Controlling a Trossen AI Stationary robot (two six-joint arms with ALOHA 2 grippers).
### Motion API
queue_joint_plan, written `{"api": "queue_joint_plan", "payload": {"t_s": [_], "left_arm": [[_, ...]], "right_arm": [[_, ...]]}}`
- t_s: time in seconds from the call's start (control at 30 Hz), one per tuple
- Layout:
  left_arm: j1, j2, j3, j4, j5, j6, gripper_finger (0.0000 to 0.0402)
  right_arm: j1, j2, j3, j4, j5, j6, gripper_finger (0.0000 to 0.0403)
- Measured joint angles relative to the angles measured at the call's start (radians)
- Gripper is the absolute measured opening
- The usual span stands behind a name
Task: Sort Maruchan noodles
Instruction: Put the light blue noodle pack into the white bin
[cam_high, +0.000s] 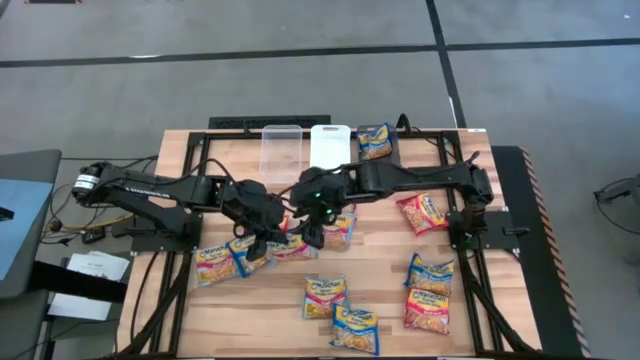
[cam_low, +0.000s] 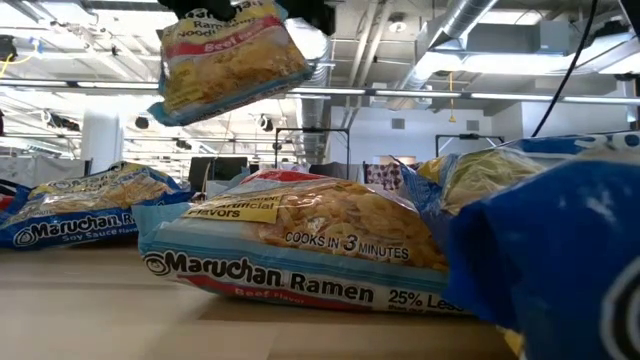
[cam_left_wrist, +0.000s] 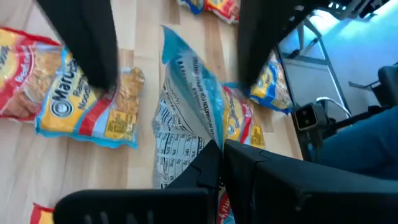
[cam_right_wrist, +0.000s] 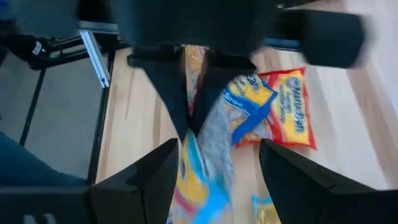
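Observation:
My left gripper (cam_left_wrist: 214, 163) is shut on one Maruchan noodle packet (cam_left_wrist: 186, 106), yellow with blue edges, held up over the table's middle (cam_low: 225, 60). My right gripper (cam_right_wrist: 217, 180) is open. Its two fingers (cam_left_wrist: 81, 43) stand on either side of that packet's far end without touching it. In the high view both grippers meet near the centre, left gripper (cam_high: 273, 238) and right gripper (cam_high: 313, 234). Other noodle packets (cam_high: 325, 295) lie flat on the wooden table. My left gripper pinches the packet's sealed end (cam_left_wrist: 200, 148) between its two fingers. The fingers slant down from the table's left side. The packet is lifted clear of the table and tilted, its printed back toward the left wrist camera and its free end (cam_right_wrist: 208, 155) reaching between the right fingers.
Loose packets lie at the left (cam_high: 215, 263), near edge (cam_high: 355, 328) and right (cam_high: 427, 308), and one red packet (cam_high: 422, 212) sits under the right arm. A clear bin (cam_high: 282, 150), a white bin (cam_high: 330, 148) and a dark bin holding a packet (cam_high: 375, 140) stand at the far edge.

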Motion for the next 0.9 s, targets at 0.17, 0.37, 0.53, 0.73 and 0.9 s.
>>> {"api": "queue_joint_plan", "payload": {"t_s": [0.17, 0.37, 0.53, 0.73, 0.9], "left_arm": [[0.0, 0.0, -0.001, 0.026, -0.007, 0.0, 0.0], [0.0, 0.002, -0.001, 0.011, -0.039, 0.001, 0.0], [0.0, 0.004, -0.002, 0.038, -0.041, 0.008, 0.0], [0.0, 0.004, -0.002, 0.069, -0.041, 0.009, 0.0], [0.001, 0.005, -0.002, 0.071, -0.044, 0.009, 0.0]], "right_arm": [[0.01, 0.032, 0.002, -0.009, -0.029, 0.003, 0.0249], [0.015, 0.05, -0.002, -0.025, -0.103, 0.035, 0.0249], [0.012, 0.056, -0.001, -0.034, -0.084, 0.084, 0.0247], [0.013, 0.067, -0.002, -0.074, -0.083, 0.114, 0.0189], [0.013, 0.081, -0.002, -0.068, -0.096, 0.14, 0.0094]]}}
